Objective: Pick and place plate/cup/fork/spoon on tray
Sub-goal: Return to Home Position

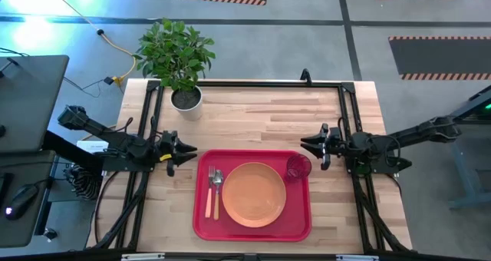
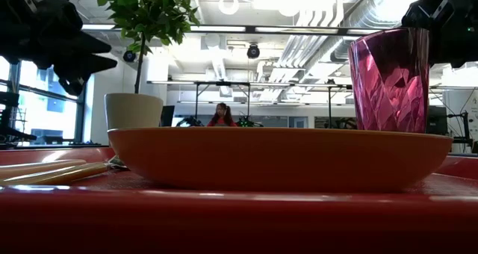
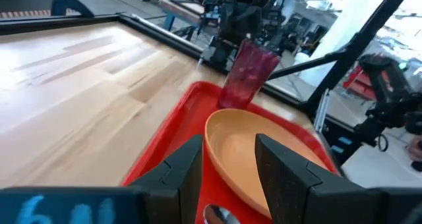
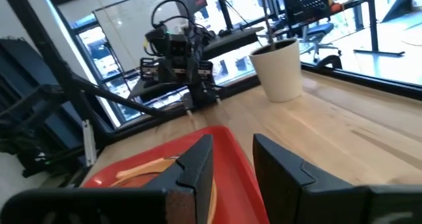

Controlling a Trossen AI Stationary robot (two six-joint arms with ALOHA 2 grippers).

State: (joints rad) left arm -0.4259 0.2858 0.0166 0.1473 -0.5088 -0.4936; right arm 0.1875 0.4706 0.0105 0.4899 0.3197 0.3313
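The red tray (image 1: 201,224) lies on the wooden table near its front edge. The orange plate (image 1: 254,194) rests flat in the tray's middle. The pink cup (image 1: 298,167) stands upright in the tray's far right corner. It also shows in the left wrist view (image 3: 247,76). The fork and the spoon (image 1: 214,190) lie side by side on the tray's left part, orange handles toward the near edge. My left gripper (image 1: 184,152) is open and empty, beside the tray's far left corner. My right gripper (image 1: 311,144) is open and empty, just beyond the cup.
A green plant in a white pot (image 1: 186,99) stands at the table's far left. A black frame (image 1: 253,83) runs along the table's far and side edges. Bare wood lies between the pot and my right gripper.
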